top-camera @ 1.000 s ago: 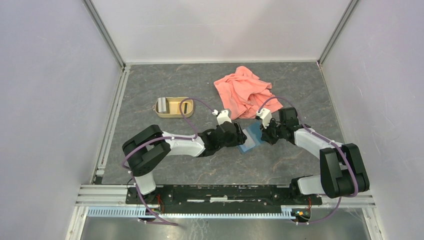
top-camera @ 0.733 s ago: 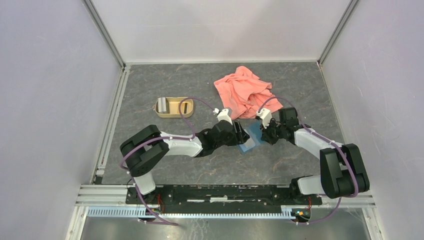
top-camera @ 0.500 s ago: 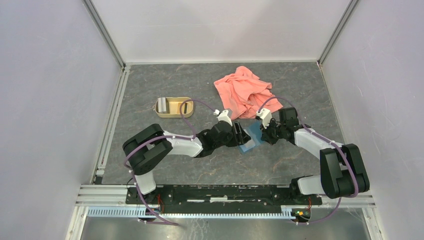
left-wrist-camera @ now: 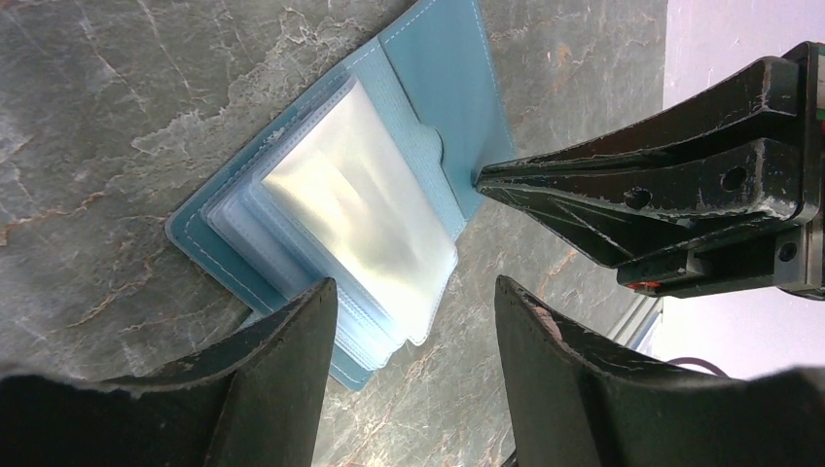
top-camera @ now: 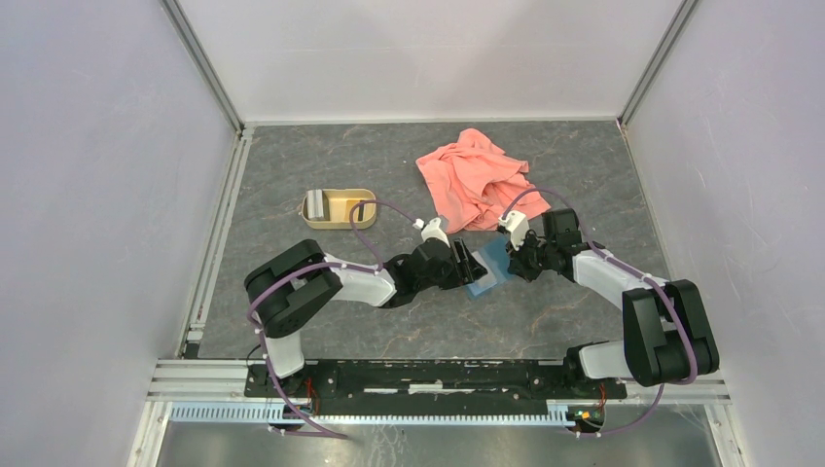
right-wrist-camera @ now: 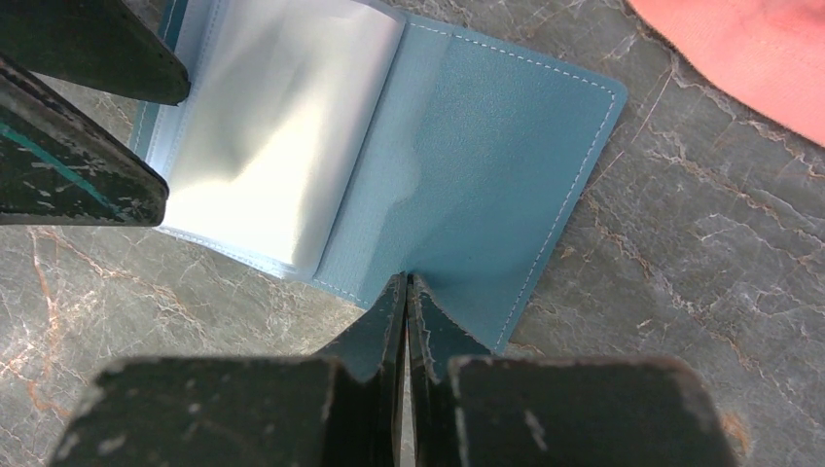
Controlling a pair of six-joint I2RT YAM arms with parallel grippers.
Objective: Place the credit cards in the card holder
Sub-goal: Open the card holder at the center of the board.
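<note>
Card holder (left-wrist-camera: 350, 195) lies open, teal, clear sleeves (right-wrist-camera: 282, 146) fanned.

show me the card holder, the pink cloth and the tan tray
card holder (right-wrist-camera: 486, 165), right wrist view, bare teal inside cover
pink cloth (top-camera: 474, 180), top view, middle of the crumpled heap
tan tray (top-camera: 336, 223), top view, near wall

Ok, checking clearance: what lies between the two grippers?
The open card holder lies between left gripper and right gripper; top view and both wrist views show it.
</note>
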